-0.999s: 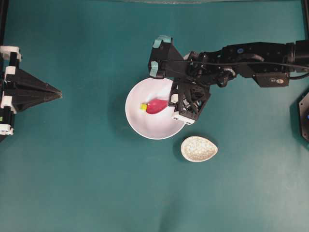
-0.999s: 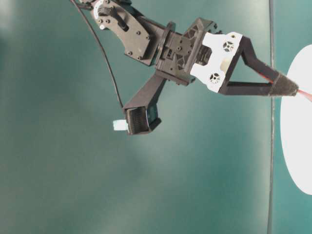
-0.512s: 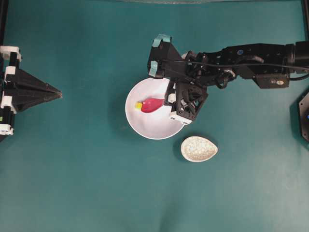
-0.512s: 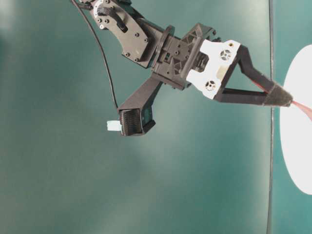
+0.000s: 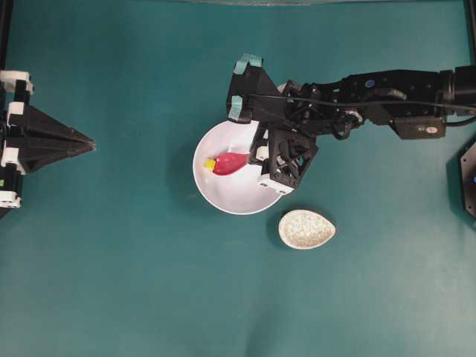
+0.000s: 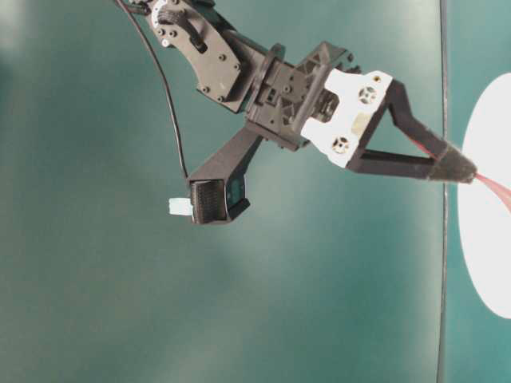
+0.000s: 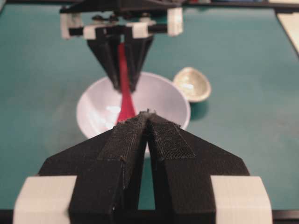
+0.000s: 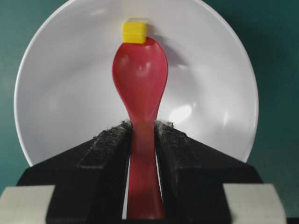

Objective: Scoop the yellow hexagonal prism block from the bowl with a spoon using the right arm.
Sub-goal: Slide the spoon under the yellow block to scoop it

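Teal cloth covers the whole table (image 5: 134,282), and near its middle sits the large glossy white bowl (image 5: 223,195). Inside the bowl lies the tiny pale-yellow hexagonal prism block (image 8: 134,32), on the bowl's inner wall, touching the tip of the scoop of the glossy pink-red soup spoon (image 8: 140,79). The spoon's scoop reaches down into the bowl, and nothing lies in the scoop itself. The right gripper (image 8: 141,135) is clenched on the spoon's straight handle. Just beside the bowl, outside it, rests a small speckled egg-shaped dish (image 5: 306,229). Well apart at the table's edge, the left gripper (image 7: 148,122) has its jaws pressed together on nothing.
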Robot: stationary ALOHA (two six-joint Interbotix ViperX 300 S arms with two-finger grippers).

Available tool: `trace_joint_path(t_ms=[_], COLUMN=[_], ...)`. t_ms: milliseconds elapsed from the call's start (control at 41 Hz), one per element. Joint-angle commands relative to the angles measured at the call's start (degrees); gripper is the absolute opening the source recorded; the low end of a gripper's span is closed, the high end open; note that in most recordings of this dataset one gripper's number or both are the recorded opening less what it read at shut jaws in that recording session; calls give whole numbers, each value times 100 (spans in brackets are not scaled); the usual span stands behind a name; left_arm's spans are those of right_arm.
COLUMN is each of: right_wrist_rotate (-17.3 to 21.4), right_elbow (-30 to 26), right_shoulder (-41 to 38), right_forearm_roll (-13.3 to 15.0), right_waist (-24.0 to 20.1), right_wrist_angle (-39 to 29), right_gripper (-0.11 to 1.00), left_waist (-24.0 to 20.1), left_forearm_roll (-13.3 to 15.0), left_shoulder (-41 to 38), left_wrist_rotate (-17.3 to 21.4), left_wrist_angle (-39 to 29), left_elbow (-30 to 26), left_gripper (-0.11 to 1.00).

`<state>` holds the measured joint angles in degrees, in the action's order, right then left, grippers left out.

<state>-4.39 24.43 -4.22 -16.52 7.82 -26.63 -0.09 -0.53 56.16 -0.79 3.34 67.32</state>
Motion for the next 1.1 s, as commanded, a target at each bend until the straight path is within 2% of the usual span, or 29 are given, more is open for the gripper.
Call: trace_joint_path(t_ms=[0,804,1072], right_wrist_rotate=[-9,18,26], right_elbow=[-97,255,686], right_shoulder=[105,132,387], right_forearm_roll=[-18,-114,-272], right_waist=[-26,-105,-132], right_wrist_angle=[62,563,993], right_gripper=[25,24,25], left_waist=[-9,-9,-9], left_forearm_roll=[-9,-9,0], left_shoulder=[-26,-26,-26], left_wrist_rotate=[-9,-18,-18], left_wrist_angle=[44,26,18], left_elbow=[-158,-158,-158], left_gripper=[5,5,5])
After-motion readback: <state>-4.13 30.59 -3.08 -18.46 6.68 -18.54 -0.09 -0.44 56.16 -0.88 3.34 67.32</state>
